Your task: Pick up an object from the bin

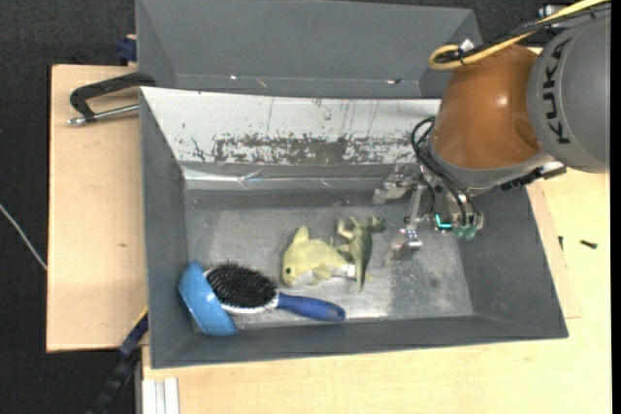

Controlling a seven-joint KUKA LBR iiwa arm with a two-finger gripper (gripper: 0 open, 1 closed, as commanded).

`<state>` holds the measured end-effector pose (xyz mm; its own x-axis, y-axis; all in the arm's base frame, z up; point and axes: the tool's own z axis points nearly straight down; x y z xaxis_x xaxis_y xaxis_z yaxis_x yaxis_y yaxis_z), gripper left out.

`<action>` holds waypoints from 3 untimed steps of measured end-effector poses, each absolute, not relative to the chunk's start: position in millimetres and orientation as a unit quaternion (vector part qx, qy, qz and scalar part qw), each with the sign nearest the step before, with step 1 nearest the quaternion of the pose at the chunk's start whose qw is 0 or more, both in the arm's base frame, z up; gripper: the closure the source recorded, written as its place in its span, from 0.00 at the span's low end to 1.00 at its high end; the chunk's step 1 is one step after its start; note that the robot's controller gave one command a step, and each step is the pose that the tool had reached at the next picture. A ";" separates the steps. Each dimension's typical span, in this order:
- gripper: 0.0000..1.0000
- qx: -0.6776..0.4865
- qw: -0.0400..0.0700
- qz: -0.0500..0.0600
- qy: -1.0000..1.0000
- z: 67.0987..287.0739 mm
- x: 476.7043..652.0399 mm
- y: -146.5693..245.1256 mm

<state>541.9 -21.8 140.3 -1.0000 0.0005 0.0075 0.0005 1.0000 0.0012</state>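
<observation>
Gripper (pixel 400 218) stands at the right of the bin (pixel 163 208) floor, low over bare metal. Jaws appear spread, nothing between them. Nearest thing: green dinosaur (pixel 357 245), just beside the gripper toward the view's left, long axis running near to far. Yellow toy (pixel 310 262) touches its far side (crowding any grasp there). Blue brush (pixel 254 293) lies well apart, front left.

The gripper (pixel 404 220) hangs low in the bin (pixel 163 238), just right of a green toy (pixel 360 245); a yellow toy (pixel 309 263) and blue brush (pixel 243 290) lie leftward.
</observation>
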 end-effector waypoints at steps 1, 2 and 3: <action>0.00 0.097 0.001 0.000 -0.995 76.0 543.8 6.2; 0.00 0.232 -0.008 0.001 -0.973 74.2 539.7 -7.1; 1.00 0.232 -0.006 0.001 -0.973 76.1 539.4 -7.5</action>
<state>539.4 -7.5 76.1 -0.8923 -0.4513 -0.0115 -0.4512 0.8924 -0.0047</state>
